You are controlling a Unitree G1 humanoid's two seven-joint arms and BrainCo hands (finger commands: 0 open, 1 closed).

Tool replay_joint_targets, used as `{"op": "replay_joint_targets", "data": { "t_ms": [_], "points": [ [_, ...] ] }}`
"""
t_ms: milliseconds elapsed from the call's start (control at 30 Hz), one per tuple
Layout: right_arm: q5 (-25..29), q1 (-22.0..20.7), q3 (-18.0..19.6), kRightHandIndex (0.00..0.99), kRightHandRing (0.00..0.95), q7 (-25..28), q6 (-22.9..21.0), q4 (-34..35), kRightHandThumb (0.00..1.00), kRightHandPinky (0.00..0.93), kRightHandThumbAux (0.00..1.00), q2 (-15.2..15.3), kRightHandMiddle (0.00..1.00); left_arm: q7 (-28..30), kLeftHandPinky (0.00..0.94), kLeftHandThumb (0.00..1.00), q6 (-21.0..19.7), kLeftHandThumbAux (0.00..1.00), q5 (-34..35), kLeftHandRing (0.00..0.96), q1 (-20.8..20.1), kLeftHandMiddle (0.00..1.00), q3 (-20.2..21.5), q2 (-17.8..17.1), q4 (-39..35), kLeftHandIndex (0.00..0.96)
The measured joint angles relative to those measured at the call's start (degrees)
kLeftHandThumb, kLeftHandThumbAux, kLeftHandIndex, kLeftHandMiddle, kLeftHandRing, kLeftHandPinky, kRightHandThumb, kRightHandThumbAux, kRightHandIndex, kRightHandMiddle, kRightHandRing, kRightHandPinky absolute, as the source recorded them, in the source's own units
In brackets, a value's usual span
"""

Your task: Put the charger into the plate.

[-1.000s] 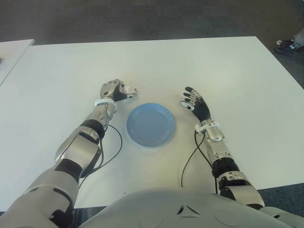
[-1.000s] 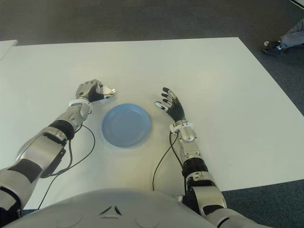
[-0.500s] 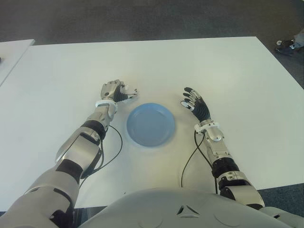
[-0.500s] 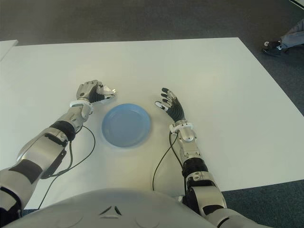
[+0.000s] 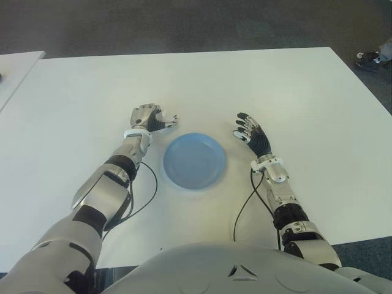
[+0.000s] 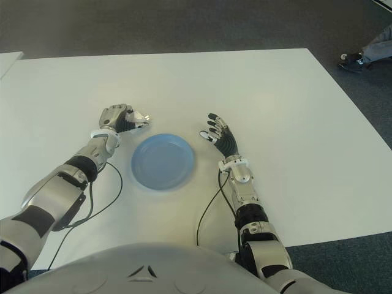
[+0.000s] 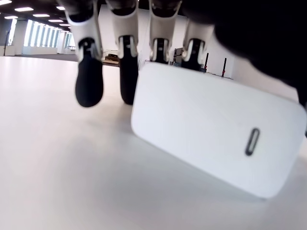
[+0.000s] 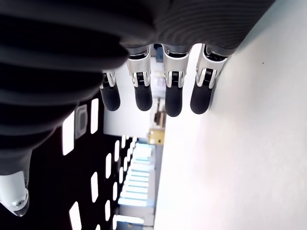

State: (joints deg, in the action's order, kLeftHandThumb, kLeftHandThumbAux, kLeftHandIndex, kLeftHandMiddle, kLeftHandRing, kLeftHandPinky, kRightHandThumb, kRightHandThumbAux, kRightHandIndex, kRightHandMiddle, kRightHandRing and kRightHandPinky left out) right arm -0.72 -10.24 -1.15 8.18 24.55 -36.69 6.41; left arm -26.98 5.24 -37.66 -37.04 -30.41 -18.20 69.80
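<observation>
A white charger [image 7: 216, 143] with one oval port sits in my left hand [image 5: 149, 116], whose fingers [image 7: 89, 79] curl over its far side; it is tilted, one corner low near the table. In the eye views the charger [image 5: 168, 120] pokes out of that hand, just beyond the upper left of the rim of the blue plate [image 5: 177, 174]. The plate lies flat on the white table [image 5: 275, 79] and holds nothing. My right hand [image 5: 250, 131] shows to the right of the plate, fingers spread, holding nothing.
Black cables [image 5: 147, 196] run from both wrists across the table's near part. A second white table [image 5: 15, 67] stands at the far left. A person's shoe [image 5: 370, 58] is on the dark floor beyond the far right corner.
My left hand with the charger has edged very slightly to the right. The right hand and the plate have not moved.
</observation>
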Motion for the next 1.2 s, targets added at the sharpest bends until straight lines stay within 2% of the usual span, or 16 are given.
{"op": "replay_joint_targets", "data": {
  "t_ms": [233,533,700,967,1200],
  "points": [
    [0.0,0.2,0.0,0.120,0.139,0.2,-0.4,0.4,0.063,0.161,0.542,0.1,0.146,-1.3,0.754,0.723,-0.3,0.695,-0.1,0.806,0.3,0.816,-0.2,0.1,-0.2,0.444],
    [0.0,0.3,-0.1,0.119,0.142,0.5,-0.4,0.6,0.061,0.163,0.546,0.2,0.148,-3.9,0.805,0.731,-0.3,0.696,-0.2,0.817,1.6,0.828,-0.2,0.0,-1.4,0.443],
    [0.0,0.3,0.0,0.120,0.139,0.6,-0.4,0.6,0.063,0.161,0.558,0.3,0.147,-3.7,0.834,0.736,-1.3,0.695,-0.2,0.821,2.3,0.832,0.2,-0.6,-5.0,0.443],
    [0.0,0.2,-0.1,0.120,0.139,0.7,-0.4,0.8,0.062,0.161,0.573,0.3,0.146,0.6,0.825,0.738,-5.0,0.695,-0.7,0.824,6.8,0.835,1.3,-3.5,-19.1,0.443],
    [0.3,-0.1,0.0,0.122,0.145,0.7,-0.1,1.0,0.058,0.160,0.571,0.4,0.152,3.4,0.807,0.736,-7.8,0.694,-1.5,0.818,12.1,0.829,3.7,-7.0,-35.3,0.443]
  ]
}}
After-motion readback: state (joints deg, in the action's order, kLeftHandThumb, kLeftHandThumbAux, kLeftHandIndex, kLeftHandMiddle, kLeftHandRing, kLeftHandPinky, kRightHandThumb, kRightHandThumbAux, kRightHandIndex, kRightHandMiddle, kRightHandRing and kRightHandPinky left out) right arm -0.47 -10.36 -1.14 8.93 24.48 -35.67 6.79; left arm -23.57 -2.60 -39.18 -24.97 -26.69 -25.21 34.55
